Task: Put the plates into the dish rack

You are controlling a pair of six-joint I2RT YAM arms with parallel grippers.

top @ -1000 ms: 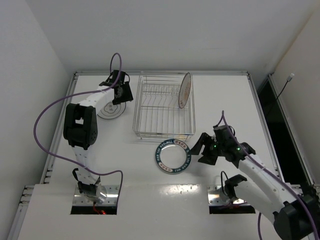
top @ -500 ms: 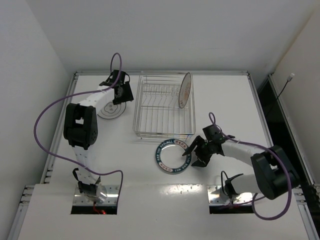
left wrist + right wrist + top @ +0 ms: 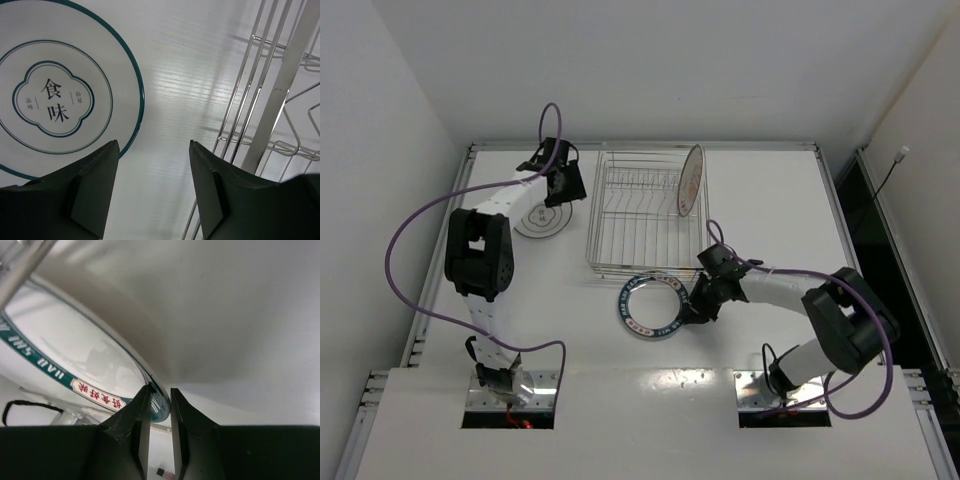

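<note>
While the right gripper [image 3: 693, 302] has its 2 fingers pinched on the near-right rim of the blue-rimmed plate [image 3: 650, 308], that plate sits near the table's [image 3: 770, 200] centre, just in front of the dish rack's [image 3: 645, 225] near edge. In the right wrist view the jaws are nearly together w/ the blue rim band and a red mark right at the fingertips [image 3: 142, 412]; the gripper [image 3: 160, 399] is clamped on the plate [image 3: 55, 371]. Can't tell if the plate lies fully flat or is tipped up at the held side.

The rack stands toward the table's far edge, approx. mid-width. 1 plate is in it: the orange-striped plate [image 3: 691, 180], standing on edge at the rack's right side, toward its far-right corner, leaning a little.

The left gripper [image 3: 565, 186] hangs over the table's far-left area, between the rack's left side and the ring plate [image 3: 540, 222]. Its jaws are apart and hold nothing. The left wrist view shows the gripper [image 3: 152, 146] over bare table, w/ the ring plate [image 3: 75, 60] lying flat to 1 side, dark characters at its centre, and the rack's wires [image 3: 260, 100] on the other. The ring plate lies apart from the rack, near the far-left corner.
</note>
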